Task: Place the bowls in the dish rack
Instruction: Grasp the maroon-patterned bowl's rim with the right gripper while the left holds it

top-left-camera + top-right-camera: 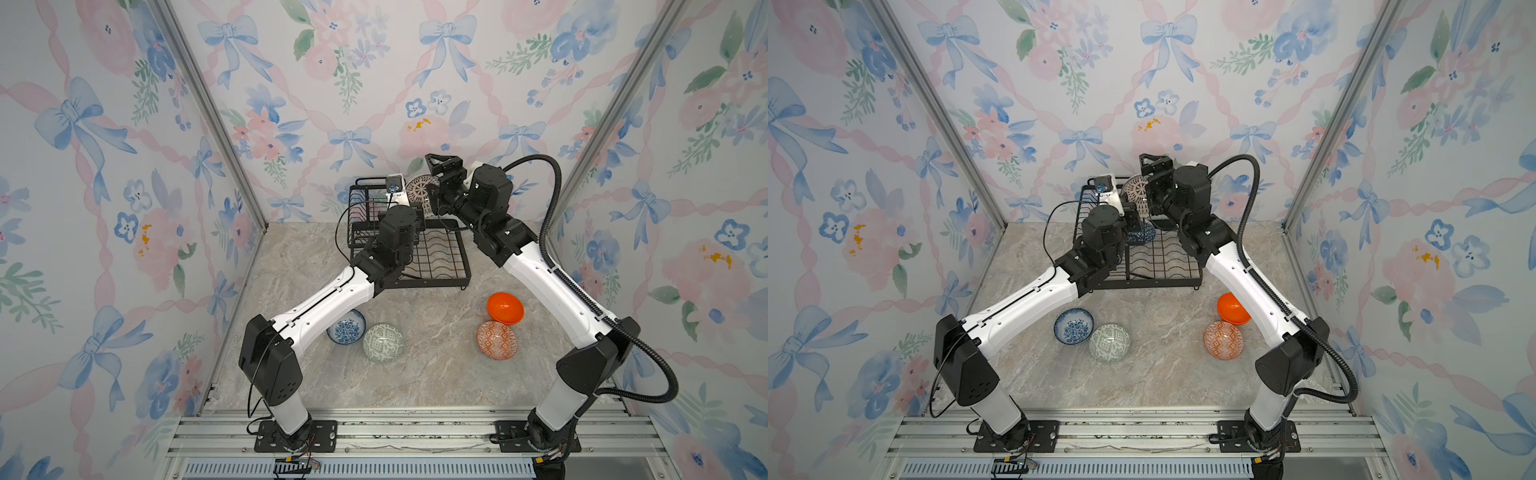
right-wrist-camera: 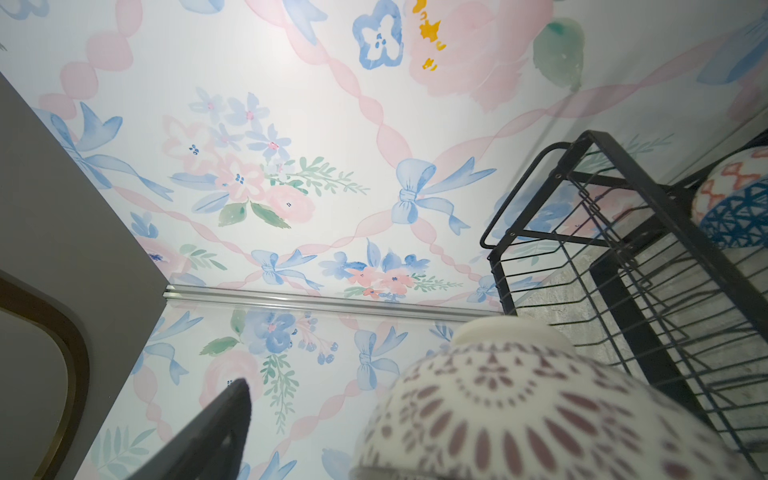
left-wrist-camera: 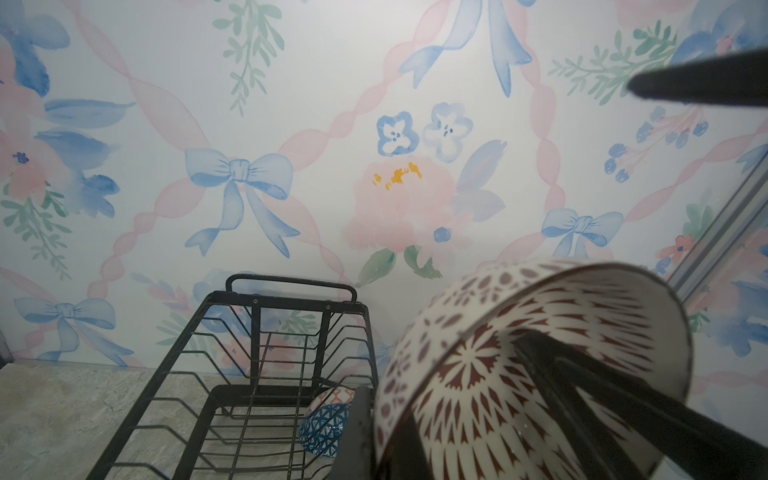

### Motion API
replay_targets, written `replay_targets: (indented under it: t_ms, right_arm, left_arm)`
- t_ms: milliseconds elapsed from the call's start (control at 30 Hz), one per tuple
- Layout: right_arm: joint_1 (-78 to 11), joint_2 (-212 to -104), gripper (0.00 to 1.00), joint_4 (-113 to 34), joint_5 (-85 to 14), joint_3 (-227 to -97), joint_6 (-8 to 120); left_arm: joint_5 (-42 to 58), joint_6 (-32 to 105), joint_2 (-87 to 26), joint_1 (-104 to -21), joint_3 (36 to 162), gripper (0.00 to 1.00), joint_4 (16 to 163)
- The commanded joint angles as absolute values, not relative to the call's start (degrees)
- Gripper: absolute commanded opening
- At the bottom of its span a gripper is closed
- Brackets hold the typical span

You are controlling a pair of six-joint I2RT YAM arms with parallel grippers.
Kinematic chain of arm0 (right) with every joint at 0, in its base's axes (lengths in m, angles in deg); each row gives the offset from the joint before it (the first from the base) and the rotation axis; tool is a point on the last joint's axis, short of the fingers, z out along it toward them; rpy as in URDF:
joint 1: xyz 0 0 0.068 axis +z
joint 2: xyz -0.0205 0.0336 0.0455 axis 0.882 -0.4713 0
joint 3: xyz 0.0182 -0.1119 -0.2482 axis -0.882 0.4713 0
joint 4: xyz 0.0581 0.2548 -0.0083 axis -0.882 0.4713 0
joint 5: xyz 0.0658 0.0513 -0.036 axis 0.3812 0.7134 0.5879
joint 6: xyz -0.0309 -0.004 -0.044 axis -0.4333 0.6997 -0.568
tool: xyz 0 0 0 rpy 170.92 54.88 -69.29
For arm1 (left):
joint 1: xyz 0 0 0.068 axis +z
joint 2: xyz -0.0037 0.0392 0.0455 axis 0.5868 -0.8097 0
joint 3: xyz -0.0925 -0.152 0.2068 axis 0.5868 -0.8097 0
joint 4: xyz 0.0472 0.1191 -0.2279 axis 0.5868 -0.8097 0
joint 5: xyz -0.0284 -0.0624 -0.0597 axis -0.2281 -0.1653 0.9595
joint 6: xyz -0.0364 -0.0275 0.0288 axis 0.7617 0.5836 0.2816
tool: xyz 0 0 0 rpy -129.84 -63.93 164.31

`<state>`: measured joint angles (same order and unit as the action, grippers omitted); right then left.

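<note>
Over the rack (image 1: 432, 283) at the middle of the worktop's (image 1: 415, 382) rear edge, the left fingers (image 3: 602, 403) are clamped on the rim of a maroon bowl (image 1: 419, 189). One finger is inside it, the other outside, and the bowl is tipped on edge in the air. The right fingers (image 2: 224, 424) stand apart beside the same bowl. Wallpaper shows between the one visible finger and the bowl, while its partner is hidden.

Four bowls sit on the worktop. A blue floral bowl (image 1: 345, 329), partly covered by the left arm, touches or nearly touches a green bowl (image 1: 383, 343) towards the left edge. A patterned orange bowl (image 1: 497, 340) and a plain orange bowl (image 1: 505, 307) sit close together towards the right edge. In a top view the right arm cuts off part of the plain one.

A dark-blue bowl (image 1: 1142, 236) sits in the rack's lower tray, mostly hidden behind the left arm. The wrist views show a red-and-white patterned surface against it. Whether that belongs to another bowl cannot be told. That makes six bowls for certain: four on the worktop, one in the air, one in the rack.
</note>
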<state>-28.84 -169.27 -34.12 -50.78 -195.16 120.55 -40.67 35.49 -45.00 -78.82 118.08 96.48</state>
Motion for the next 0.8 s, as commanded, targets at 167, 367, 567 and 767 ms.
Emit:
replay_targets:
  t_ms: [167, 367, 567, 767]
  right_arm:
    - [-30.2, -169.3, 0.66, -36.5, -51.8, -193.5, 125.1]
    - [-30.1, -169.3, 0.48, -35.9, -51.8, -193.6, 125.5]
    - [-29.8, -169.1, 0.3, -36.0, -51.2, -192.9, 127.4]
    - [-29.7, -168.3, 0.16, -36.2, -51.2, -191.7, 128.0]
  left_arm:
    - [-42.8, 33.6, -44.6, -79.4, 117.7, 0.0, 101.4]
    - [-43.6, 32.3, -44.5, -79.9, 117.4, 0.0, 102.0]
    - [-44.8, 32.6, -44.0, -80.0, 116.6, 0.0, 102.1]
    - [-45.4, 32.3, -43.9, -80.0, 116.4, 0.0, 102.1]
